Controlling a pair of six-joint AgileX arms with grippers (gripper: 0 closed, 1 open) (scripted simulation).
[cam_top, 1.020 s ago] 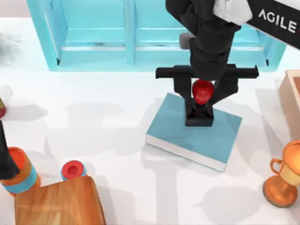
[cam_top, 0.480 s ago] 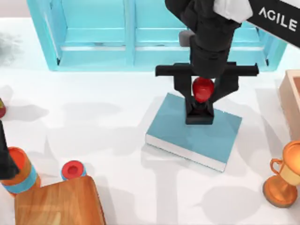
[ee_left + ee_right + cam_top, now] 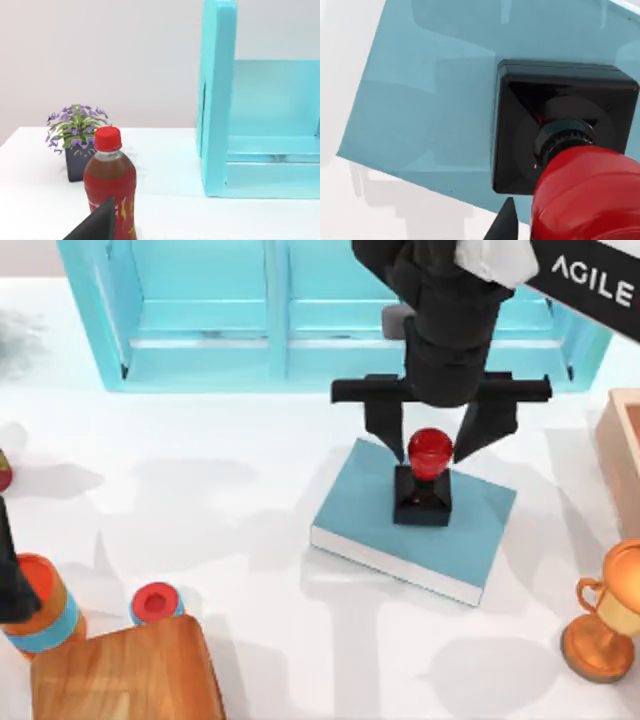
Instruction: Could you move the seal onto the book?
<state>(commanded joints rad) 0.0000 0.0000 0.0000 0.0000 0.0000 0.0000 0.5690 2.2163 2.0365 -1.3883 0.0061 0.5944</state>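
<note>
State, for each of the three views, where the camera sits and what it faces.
Top view: overhead, facing down at the teal-blue hardback book; right end effector open above the black-based, red-knobbed seal.
Left wrist view: on the left arm, facing a red-capped bottle.
Right wrist view: on the right arm, facing seal and book, shared with top.

The right arm point(image 3: 450, 310) at the frame's upper right is matt black, built of stacked rounded cylindrical segments, with a white shell panel and white "AGILE" lettering on a black link. Its right gripper point(image 3: 432, 440) has a flat black crossbar and two tapering, pointed black fingers point(image 3: 385, 430). At the left edge, the left arm point(image 3: 10, 575) is a plain black sliver.
</note>
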